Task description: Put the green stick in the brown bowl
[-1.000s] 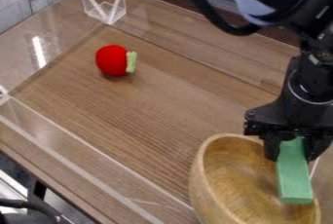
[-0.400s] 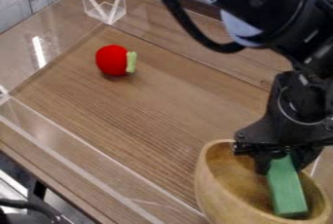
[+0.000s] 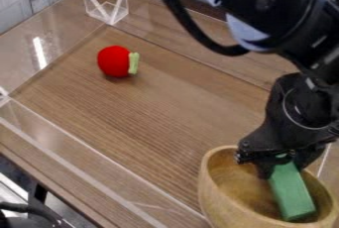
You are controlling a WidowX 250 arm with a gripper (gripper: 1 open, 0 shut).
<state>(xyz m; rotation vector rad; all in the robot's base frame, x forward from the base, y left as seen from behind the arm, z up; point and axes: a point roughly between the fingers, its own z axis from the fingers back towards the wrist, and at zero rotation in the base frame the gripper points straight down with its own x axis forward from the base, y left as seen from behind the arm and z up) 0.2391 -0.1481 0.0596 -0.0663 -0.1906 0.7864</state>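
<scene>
Gripper: closed on the upper end of the green stick, its dark fingertips (image 3: 275, 159) pressed together over the far side of the brown bowl's inside. If it is opened with the stick this steep, the upper end could be tipped sideways by its own weight, or dragged along by a finger pad to which it clings.

Green stick (image 3: 291, 191): held aslant, its free lower end inside the brown bowl's outline. Whether the bowl floor is touched cannot be told. If the end is already resting there, the stick could be twisted in the grip, or the bowl pushed along, by further lowering; if it is hanging above, a bounce could be caused by too early a release.

Brown bowl (image 3: 229, 193): cut off by the bottom edge of the view, with the arm (image 3: 307, 108) reaching in over its rim. The rim could be knocked or tilted by the wide gripper body if a sideways move is made before a lift.

Surface (image 3: 159, 123): wooden, bearing the bowl. The bowl could be slid across it by any push from the arm, since nothing is seen bracing it.

Red ball (image 3: 117, 61): well apart from the bowl, so little risk is posed by it, unless it is brushed by a wide retreat and set rolling.
</scene>
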